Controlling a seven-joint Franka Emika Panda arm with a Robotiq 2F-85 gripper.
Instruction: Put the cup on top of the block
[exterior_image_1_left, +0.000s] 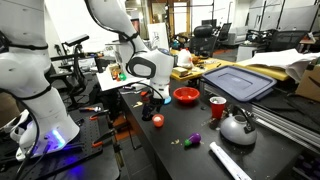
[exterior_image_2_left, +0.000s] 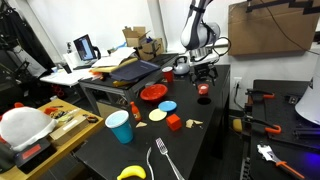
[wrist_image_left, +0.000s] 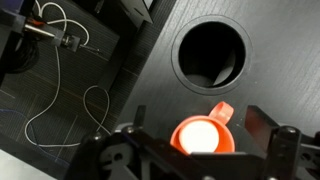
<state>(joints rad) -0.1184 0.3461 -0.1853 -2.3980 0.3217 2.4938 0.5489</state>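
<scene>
The small orange-red cup (wrist_image_left: 203, 135) with a pale inside and a handle stands upright on the black table. It also shows in both exterior views (exterior_image_1_left: 157, 120) (exterior_image_2_left: 203, 89). My gripper (wrist_image_left: 197, 150) is open, with one finger on each side of the cup, and it hovers just above it in both exterior views (exterior_image_1_left: 153, 99) (exterior_image_2_left: 203, 73). The small red block (exterior_image_2_left: 173, 122) sits on the table well away from the cup, towards the table's middle. I cannot make out the block in the wrist view.
A round cable hole (wrist_image_left: 210, 52) lies in the table just beyond the cup. A red bowl (exterior_image_2_left: 153, 93), a red mug (exterior_image_1_left: 217, 107), a kettle (exterior_image_1_left: 237, 127), a light blue cup (exterior_image_2_left: 120, 127), a fork (exterior_image_2_left: 165, 160) and a banana (exterior_image_2_left: 130, 173) are on the table.
</scene>
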